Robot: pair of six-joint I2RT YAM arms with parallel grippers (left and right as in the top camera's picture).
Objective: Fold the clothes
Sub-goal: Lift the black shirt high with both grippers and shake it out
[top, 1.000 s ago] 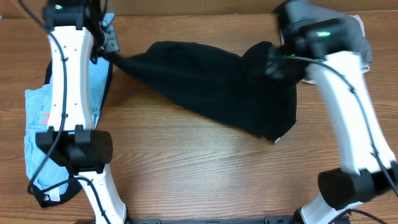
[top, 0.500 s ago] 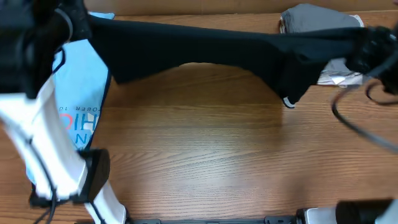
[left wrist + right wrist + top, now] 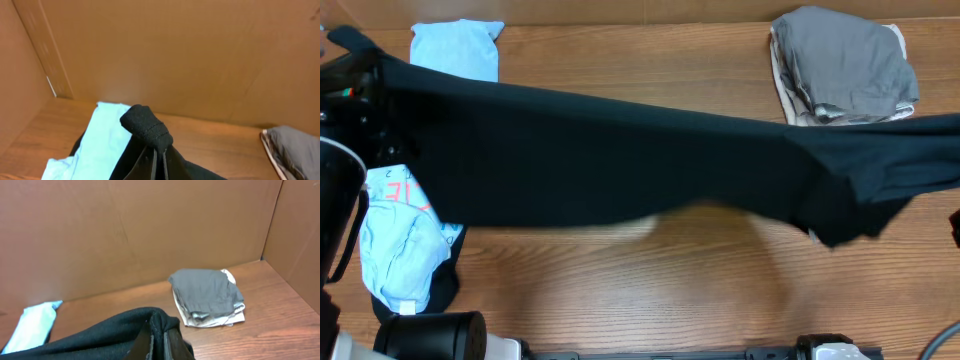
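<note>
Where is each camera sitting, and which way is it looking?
Overhead: above the table, looking straight down on the black shirt; left arm at the edge.
Left wrist: on the left arm, facing the back wall; the left pincer shows, pinching the shirt.
Right wrist: on the right arm, facing the same wall; the right pincer shows, pinching the shirt.
Shared: both wrist views see the grey pile and light blue shirt.

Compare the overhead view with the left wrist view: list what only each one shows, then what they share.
Overhead only: most of the plain black T-shirt, stretched across the wooden table. Left wrist only: a close look at the left gripper, jaws shut on a bunched shirt corner. Shared: the shirt, the light blue garment, the folded grey garment.
</note>
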